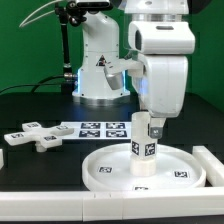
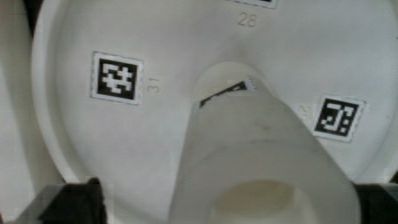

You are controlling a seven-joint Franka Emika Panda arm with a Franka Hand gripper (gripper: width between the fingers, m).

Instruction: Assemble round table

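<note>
The round table's white disc top (image 1: pixel 100 172) lies flat near the table's front. The short cylindrical leg (image 1: pixel 143 150) stands upright on its middle, with square markers on its side. My gripper (image 1: pixel 150 122) hangs right over the leg's upper end, open, a finger on either side. In the wrist view I look down the leg (image 2: pixel 267 150) onto the disc top (image 2: pixel 160 130). My gripper (image 2: pixel 228 205) straddles the leg, and a gap shows between the dark fingertips (image 2: pixel 71 203) and the leg. The cross-shaped foot (image 1: pixel 35 135) lies loose on the table at the exterior view's left.
The marker board (image 1: pixel 95 128) lies flat behind the disc top, between it and the robot's base (image 1: pixel 100 70). A long white bar (image 1: pixel 212 165) runs along the exterior view's right edge beside the disc top.
</note>
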